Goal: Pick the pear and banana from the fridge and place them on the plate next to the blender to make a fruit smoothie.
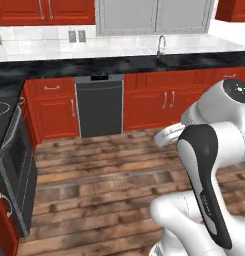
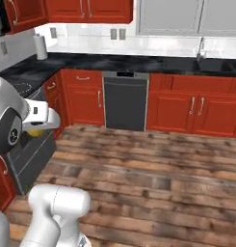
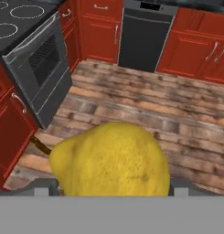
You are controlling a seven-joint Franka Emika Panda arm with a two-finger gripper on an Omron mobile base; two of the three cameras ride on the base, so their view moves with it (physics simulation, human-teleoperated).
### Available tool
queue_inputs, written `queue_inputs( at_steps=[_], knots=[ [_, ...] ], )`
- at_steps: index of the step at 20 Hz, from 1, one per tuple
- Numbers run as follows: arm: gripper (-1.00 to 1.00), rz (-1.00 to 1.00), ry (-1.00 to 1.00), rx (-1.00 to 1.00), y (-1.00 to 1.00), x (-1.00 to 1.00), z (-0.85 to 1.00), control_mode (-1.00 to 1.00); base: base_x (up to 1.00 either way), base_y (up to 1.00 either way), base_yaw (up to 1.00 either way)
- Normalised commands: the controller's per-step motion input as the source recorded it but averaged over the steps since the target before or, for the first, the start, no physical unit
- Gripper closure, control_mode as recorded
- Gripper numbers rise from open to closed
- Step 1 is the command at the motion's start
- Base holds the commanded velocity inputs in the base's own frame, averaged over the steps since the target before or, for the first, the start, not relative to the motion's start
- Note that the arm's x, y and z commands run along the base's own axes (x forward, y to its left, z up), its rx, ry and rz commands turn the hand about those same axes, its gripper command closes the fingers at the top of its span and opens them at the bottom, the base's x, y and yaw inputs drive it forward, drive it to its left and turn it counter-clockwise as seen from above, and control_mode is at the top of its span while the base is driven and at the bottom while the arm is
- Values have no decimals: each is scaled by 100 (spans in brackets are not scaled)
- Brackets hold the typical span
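Note:
The yellow pear point(image 3: 111, 160), with a thin dark stem on its left, sits between my gripper's point(image 3: 112, 188) fingers and takes up the lower middle of the hand view. My gripper is shut on it, held above the wooden floor. In the right base view a sliver of the pear point(image 2: 35, 130) peeks out under the white hand point(image 2: 40, 117) at the left. The banana, fridge, plate and blender are out of view.
A dark dishwasher point(image 1: 99, 105) point(image 2: 125, 101) stands among red cabinets under a black counter point(image 1: 119, 63). An oven with stovetop point(image 3: 40, 64) point(image 1: 14, 165) is on the left. A sink tap point(image 1: 160, 46) is at the back right. Wooden floor point(image 2: 153, 164) lies open ahead.

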Motion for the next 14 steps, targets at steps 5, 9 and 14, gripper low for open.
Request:
queue_inputs(
  at_steps=[5, 9, 14],
  knots=[
    [100, 0, 0, 0, 0, 0, 0, 100, 2, -45, -81],
    [100, 0, 0, 0, 0, 0, 0, 100, 53, -21, -67],
    [100, 0, 0, 0, 0, 0, 0, 100, 100, 0, -51]
  ],
)
